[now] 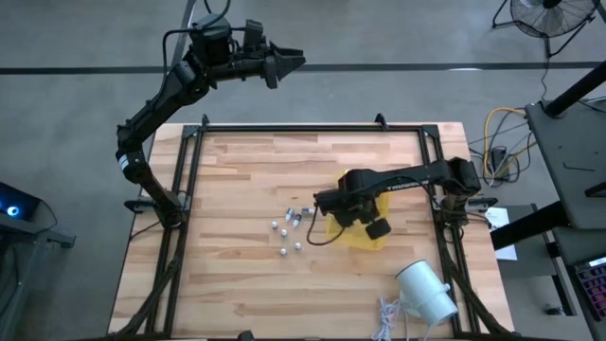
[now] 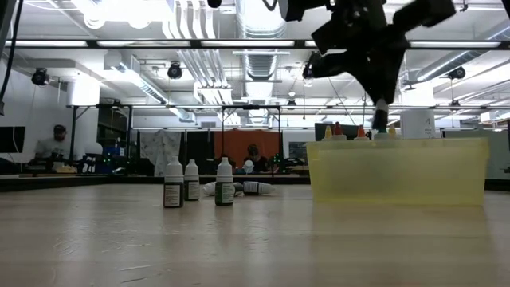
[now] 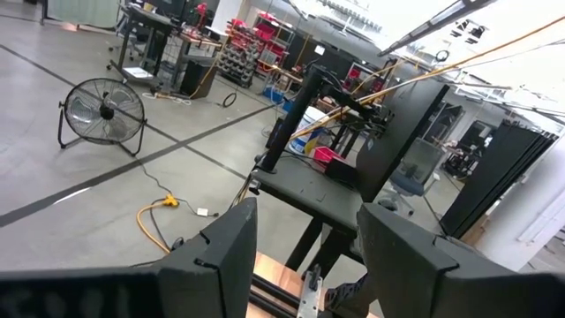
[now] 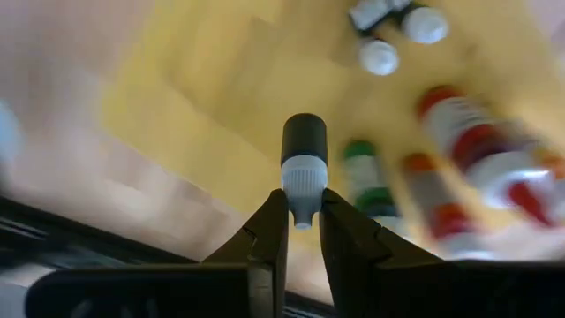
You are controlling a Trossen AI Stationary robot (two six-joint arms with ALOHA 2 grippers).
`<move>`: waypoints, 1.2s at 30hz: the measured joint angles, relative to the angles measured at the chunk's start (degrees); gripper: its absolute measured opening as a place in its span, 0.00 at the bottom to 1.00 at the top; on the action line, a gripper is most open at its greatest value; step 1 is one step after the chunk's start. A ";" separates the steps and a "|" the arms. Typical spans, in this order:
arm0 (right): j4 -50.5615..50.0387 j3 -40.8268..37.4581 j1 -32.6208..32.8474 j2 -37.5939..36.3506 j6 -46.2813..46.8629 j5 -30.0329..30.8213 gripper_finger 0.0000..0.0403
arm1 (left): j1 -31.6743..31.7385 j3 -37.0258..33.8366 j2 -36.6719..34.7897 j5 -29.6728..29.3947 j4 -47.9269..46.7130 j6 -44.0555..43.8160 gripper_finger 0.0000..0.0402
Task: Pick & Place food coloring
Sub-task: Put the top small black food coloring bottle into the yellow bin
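A wooden butcher-block table (image 1: pixel 246 180) is seen from above, with two dark robot arms. The right gripper (image 4: pixel 302 231) hangs over a translucent yellow container (image 2: pixel 397 171) at the table's right-centre. Its two dark, wedge-shaped fingers are pinched on the white ribbed cap of a small bottle (image 4: pixel 304 168). The bottle's long axis runs straight away from the fingers, its dark, rounded base pointing down toward the container. In the low view the bottle hangs roughly upright, cap uppermost, just above the container's rim.

Inside the container, other small food colouring bottles (image 4: pixel 459 141) lie blurred, with red, orange and green tops; two white-capped ones (image 4: pixel 380 55) sit farther off. From table height, orange, red and yellow tips (image 2: pixel 358 131) peek above the container's matte plastic wall.

On the bare wood to the container's left stand four small white-capped bottles (image 2: pixel 191 182) with dark labels, upright, near one another; a few more lie on their sides behind them. From above they show as scattered whitish dots (image 1: pixel 287 227).

A big white cylinder (image 1: pixel 426 289) lies near the table's front right corner.

The left gripper (image 3: pixel 305 256) is raised beyond the table's far edge, its fingers apart, holding nothing.
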 joint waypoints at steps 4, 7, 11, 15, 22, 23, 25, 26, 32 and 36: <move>0.57 -0.01 0.22 0.00 -11.87 6.55 0.12 | 0.00 0.00 0.00 0.00 -0.01 0.04 0.42; 1.92 -0.28 0.17 0.00 -17.50 7.60 0.12 | 0.01 0.00 0.00 0.00 -0.08 0.07 0.42; 4.00 -0.81 0.20 0.02 -22.66 8.17 0.12 | 0.00 0.00 0.00 0.01 -1.20 0.43 0.42; 6.11 -1.39 0.41 0.04 -23.80 10.95 0.12 | 0.00 0.00 0.02 -0.24 -3.35 1.70 0.42; 6.43 -2.65 0.44 2.16 -22.97 12.02 0.12 | 0.01 0.00 0.11 -0.45 -3.33 2.08 0.42; 6.60 -2.65 0.44 2.65 -22.37 12.08 0.12 | 0.00 0.00 0.11 -0.46 -3.30 2.08 0.42; 6.80 -2.67 0.44 3.66 -22.09 12.19 0.12 | 0.00 0.00 0.11 -0.46 -3.16 2.10 0.42; 6.89 -2.69 0.44 4.19 -22.06 12.19 0.12 | 0.00 0.00 0.11 -0.46 -3.16 2.10 0.42; 6.83 -2.74 0.44 7.06 -19.09 12.19 0.12 | 0.00 0.00 0.11 -0.44 -3.16 2.10 0.42; 6.86 -2.85 0.50 8.30 -17.66 12.19 0.12 | 0.02 0.00 0.11 -0.44 -3.18 2.12 0.42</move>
